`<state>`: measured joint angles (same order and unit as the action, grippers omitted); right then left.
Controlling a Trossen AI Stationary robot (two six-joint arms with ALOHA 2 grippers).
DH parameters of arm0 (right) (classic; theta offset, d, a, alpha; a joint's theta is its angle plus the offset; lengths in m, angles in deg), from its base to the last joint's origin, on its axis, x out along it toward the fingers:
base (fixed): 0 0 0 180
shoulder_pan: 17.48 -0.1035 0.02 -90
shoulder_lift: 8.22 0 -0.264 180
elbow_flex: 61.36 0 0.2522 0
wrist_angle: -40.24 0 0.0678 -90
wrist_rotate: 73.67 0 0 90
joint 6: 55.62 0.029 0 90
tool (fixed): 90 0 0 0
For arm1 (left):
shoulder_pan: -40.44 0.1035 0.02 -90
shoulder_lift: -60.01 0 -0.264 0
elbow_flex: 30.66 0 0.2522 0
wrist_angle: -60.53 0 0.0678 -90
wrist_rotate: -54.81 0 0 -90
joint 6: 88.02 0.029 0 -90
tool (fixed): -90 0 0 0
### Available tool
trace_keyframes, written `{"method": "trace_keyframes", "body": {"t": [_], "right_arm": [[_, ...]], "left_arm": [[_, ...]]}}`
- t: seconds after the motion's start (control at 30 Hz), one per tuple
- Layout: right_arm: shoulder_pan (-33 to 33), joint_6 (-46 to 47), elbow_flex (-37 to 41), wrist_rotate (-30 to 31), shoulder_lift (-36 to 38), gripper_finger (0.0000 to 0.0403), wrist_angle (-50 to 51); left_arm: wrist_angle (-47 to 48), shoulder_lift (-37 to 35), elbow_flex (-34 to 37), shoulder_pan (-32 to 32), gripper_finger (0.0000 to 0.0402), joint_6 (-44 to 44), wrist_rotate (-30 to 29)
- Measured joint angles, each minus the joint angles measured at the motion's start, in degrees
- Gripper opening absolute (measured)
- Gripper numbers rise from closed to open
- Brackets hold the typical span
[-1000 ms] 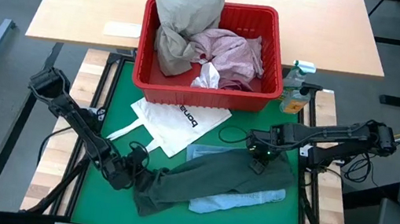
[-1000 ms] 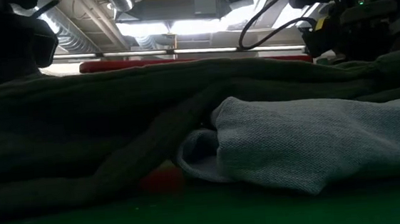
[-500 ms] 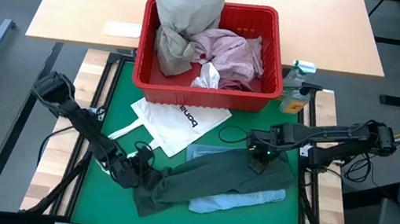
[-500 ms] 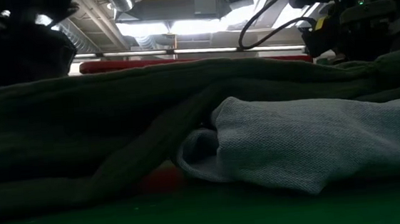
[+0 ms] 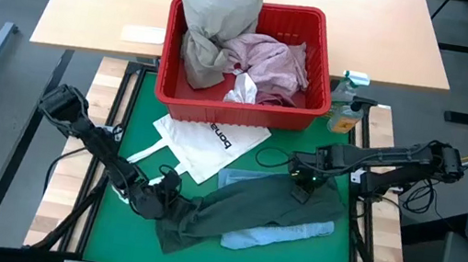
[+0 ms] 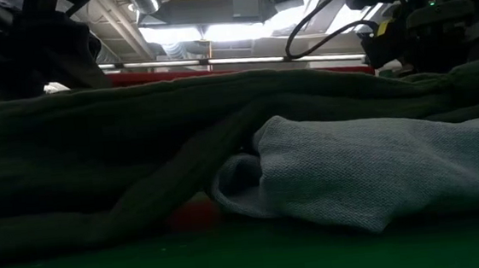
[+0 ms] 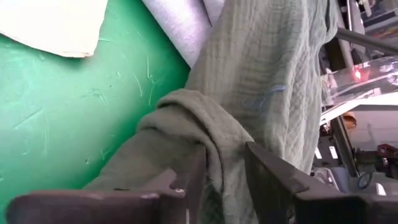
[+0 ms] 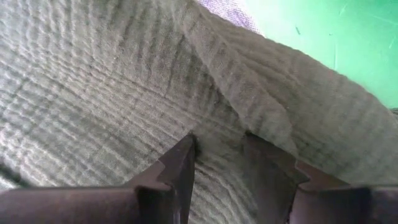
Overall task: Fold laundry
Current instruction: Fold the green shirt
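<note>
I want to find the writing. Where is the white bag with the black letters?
In the high view the white bag lies flat on the green mat, just in front of the red basket and behind the grey-green garment.

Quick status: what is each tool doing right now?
Left tool: closed on a bunched fold of the dark grey-green garment.
Right tool: closed on the same garment's other end.

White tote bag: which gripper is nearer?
Left. The left gripper sits just below the white tote bag, on the grey-green garment; the right gripper is farther, beyond its right side.
</note>
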<state>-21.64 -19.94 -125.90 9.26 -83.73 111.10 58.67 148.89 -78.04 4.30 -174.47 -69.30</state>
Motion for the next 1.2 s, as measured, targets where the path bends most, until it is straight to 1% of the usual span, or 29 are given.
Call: {"method": "trace_keyframes", "body": {"t": [0.2,0.37,0.47,0.6,0.77,0.87,0.97,1.1,1.2], "right_arm": [[0.0,0.0,0.0,0.0,0.0,0.014,0.0],[0.0,0.0,0.0,0.0,0.0,0.014,0.0],[0.0,0.0,0.0,0.0,0.0,0.014,0.1],[0.0,0.0,-0.1,0.0,0.0,0.014,2.0],[0.0,1.5,-0.1,1.8,0.0,0.014,6.2],[0.0,1.5,-0.1,2.5,0.0,0.014,7.2],[0.0,1.5,-0.1,2.6,0.0,0.014,7.2],[0.0,1.5,-0.1,2.6,0.0,0.014,7.2],[0.0,1.5,-0.1,2.8,0.0,0.014,7.3]], "left_arm": [[0.0,0.0,0.0,0.9,0.0052,0.1,0.0],[0.0,0.0,0.0,1.3,0.0008,2.9,0.0],[0.4,-0.4,0.0,1.1,0.0005,2.3,0.5],[2.7,-2.2,0.0,-0.5,0.0003,0.2,4.1],[9.6,-2.8,0.0,-4.3,0.0002,-7.9,7.9],[14.7,-2.8,0.0,-6.6,0.0001,-13.5,8.1],[18.3,-2.8,0.0,-8.2,0.0001,-16.6,8.1],[19.6,-2.8,0.0,-9.0,0.0003,-16.6,8.8],[19.7,-2.8,0.0,-9.1,0.0015,-14.8,8.8]]}}
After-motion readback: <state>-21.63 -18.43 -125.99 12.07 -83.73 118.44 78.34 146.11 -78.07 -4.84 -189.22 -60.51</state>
